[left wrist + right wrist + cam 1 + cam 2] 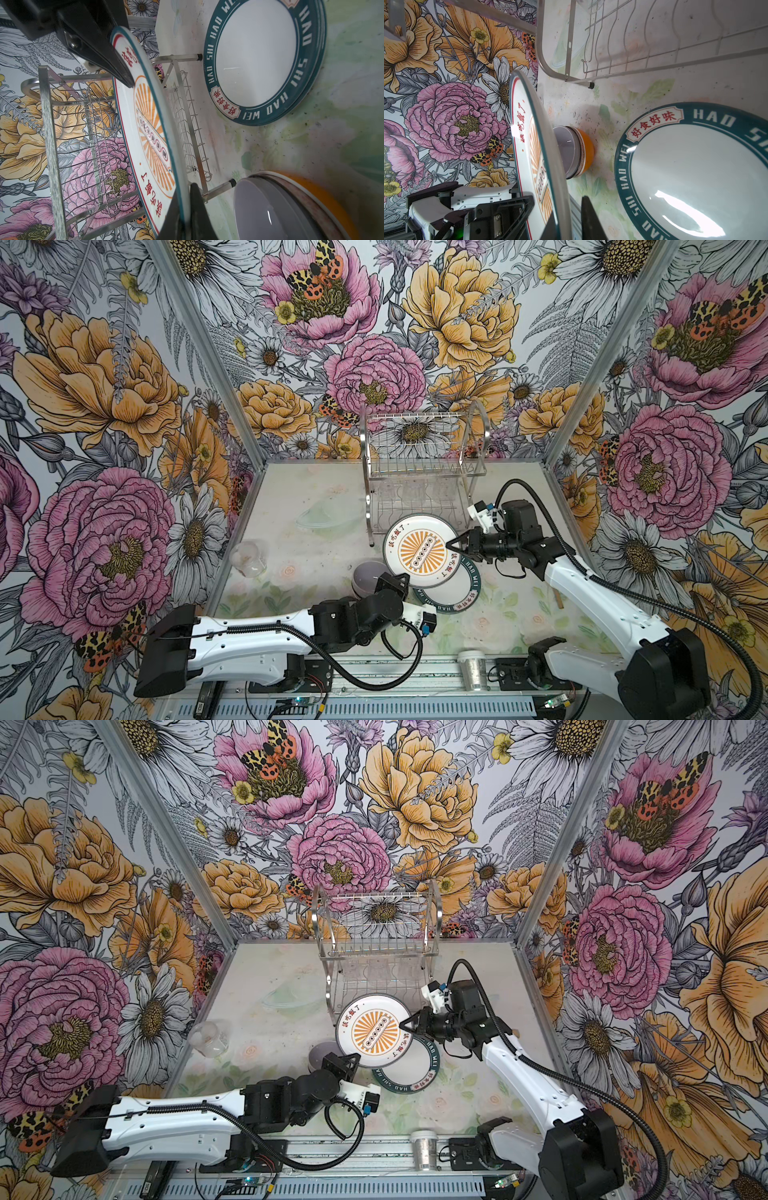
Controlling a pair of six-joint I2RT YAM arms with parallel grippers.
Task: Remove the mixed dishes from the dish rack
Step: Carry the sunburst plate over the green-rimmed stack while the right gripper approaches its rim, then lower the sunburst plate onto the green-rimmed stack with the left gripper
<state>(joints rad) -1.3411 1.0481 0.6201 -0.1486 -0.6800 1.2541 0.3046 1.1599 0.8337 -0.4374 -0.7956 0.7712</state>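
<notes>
The plate with the orange sunburst (419,551) (374,1031) hangs level above the table, just in front of the chrome dish rack (419,472) (374,952). My left gripper (404,580) (185,193) is shut on its near-left rim. My right gripper (451,544) (566,209) has its jaws closed round the right rim. Beneath it, green-rimmed white plates (461,593) (695,176) lie stacked on the table. The lavender bowl (365,578) (270,207) sits nested in the orange bowl (588,149). Small clear glasses (411,489) show faintly inside the rack.
A clear glass dish (328,516) lies left of the rack and a clear beaker (249,558) stands near the left wall. A silver glittery cup with a white lid (471,670) stands on the front rail. Flowered walls close in three sides.
</notes>
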